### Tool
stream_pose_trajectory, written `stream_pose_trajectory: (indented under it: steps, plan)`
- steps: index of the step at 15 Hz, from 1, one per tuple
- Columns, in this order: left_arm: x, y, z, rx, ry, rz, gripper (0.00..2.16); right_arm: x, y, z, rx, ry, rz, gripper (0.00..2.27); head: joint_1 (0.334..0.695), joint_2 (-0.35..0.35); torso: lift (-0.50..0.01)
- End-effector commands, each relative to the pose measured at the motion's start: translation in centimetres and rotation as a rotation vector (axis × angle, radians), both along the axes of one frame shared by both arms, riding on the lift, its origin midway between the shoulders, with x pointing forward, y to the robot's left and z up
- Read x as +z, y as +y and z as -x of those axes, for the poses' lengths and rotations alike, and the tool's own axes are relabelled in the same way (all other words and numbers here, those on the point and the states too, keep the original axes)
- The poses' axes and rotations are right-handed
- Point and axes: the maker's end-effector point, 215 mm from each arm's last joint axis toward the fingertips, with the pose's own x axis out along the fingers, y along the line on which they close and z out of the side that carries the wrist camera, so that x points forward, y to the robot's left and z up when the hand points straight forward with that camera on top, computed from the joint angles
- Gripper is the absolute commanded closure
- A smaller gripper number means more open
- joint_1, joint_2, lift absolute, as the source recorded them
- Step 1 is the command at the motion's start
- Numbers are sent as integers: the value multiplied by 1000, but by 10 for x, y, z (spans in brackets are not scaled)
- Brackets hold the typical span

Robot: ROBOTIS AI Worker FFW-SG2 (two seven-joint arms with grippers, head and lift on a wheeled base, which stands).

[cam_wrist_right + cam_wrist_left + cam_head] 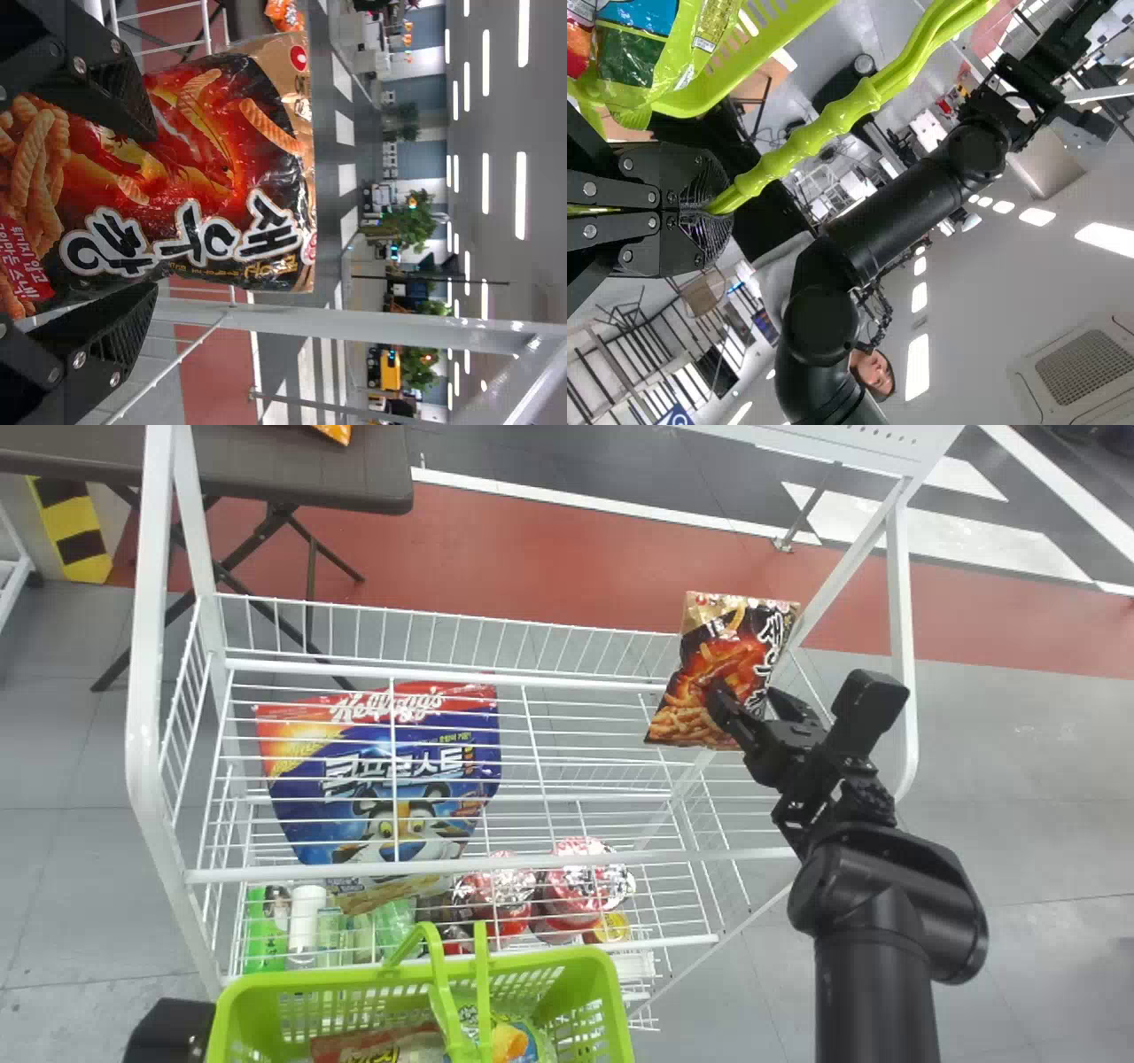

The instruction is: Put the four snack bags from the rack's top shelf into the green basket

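Observation:
My right gripper (753, 713) is at the right end of the rack's top shelf, with a black-and-red snack bag (709, 677) between its fingers. In the right wrist view, the right gripper (146, 217) has its fingers wide apart, one toward each side edge of the snack bag (208, 168). Below the rack's front is the green basket (301, 979), with a reddish bag (381, 1045) and a green-and-blue bag (523, 1036) inside. The left wrist view has the left gripper (709, 211) shut on the green basket handle (802, 146), near the basket rim (735, 66).
White rack posts (901, 638) stand beside the right gripper. Under the top shelf's wires are a large blue cereal bag (381, 779) and red-lidded cups (580, 877). A dark folding table (266, 469) with an orange packet (335, 432) stands behind. Part of the left arm (168, 1032) is at bottom left.

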Motion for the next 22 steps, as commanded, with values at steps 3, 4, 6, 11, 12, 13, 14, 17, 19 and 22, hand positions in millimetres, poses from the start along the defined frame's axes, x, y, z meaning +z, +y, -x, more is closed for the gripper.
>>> stream_pose_trajectory:
  steps: [3,4,6,11,12,13,14,17,19,22]
  plan:
    - [0,0,-4,-2,1,-6,1582,-24,9,15,40,93,-76,2152,695,-350,0]
    - [-1,0,-5,-3,5,-7,1582,-17,11,19,45,78,-76,2192,695,-350,0]
    - [0,-1,-7,-2,1,-6,1582,2,18,32,54,40,-94,2196,695,-350,0]
    - [-4,-1,-13,6,-1,-17,1582,40,46,102,94,26,-219,2192,695,-350,0]
    - [-4,-1,-14,6,0,-19,1582,49,57,122,106,47,-258,2192,695,-350,0]
    - [-5,-1,-16,9,-2,-21,1582,54,71,146,128,90,-312,2192,695,-350,0]
    - [-5,-1,-16,9,1,-23,1582,47,90,170,165,170,-365,2192,695,-350,0]
    - [-7,-1,-16,15,4,-24,1582,25,151,248,273,409,-556,2189,695,-350,0]
    - [-9,-1,-16,28,2,-28,1582,18,189,285,348,542,-654,2189,695,-350,0]
    - [-10,-2,-18,36,-4,-31,1582,14,218,308,423,582,-707,2189,695,-350,0]
